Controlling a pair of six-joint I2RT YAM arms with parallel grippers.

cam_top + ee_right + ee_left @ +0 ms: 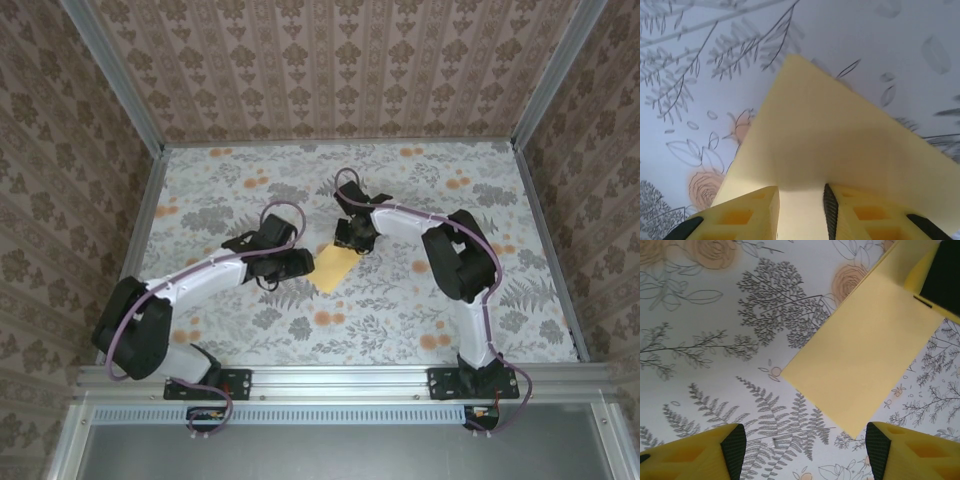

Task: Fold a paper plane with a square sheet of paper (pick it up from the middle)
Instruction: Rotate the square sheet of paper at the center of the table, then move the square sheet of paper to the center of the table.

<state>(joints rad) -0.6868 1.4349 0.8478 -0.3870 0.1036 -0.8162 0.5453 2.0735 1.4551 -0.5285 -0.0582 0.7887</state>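
Folded paper between two pincers, mid-frame on the flowered worktop [420, 180].
The square sheet of paper [335, 270] lies folded; the left pincer [805, 450] gapes just beside it, while the right pincer [801, 210] straddles its upper edge, narrowed, grip impossible to tell.

No words, labels, brand marks, numbers or signs can be read in any of the views. The sheet of paper [865, 360] is plain pale yellow with no writing on it. The surface [705, 385] carries only a printed pattern of flowers, ferns and leaves, with no letters or figures.
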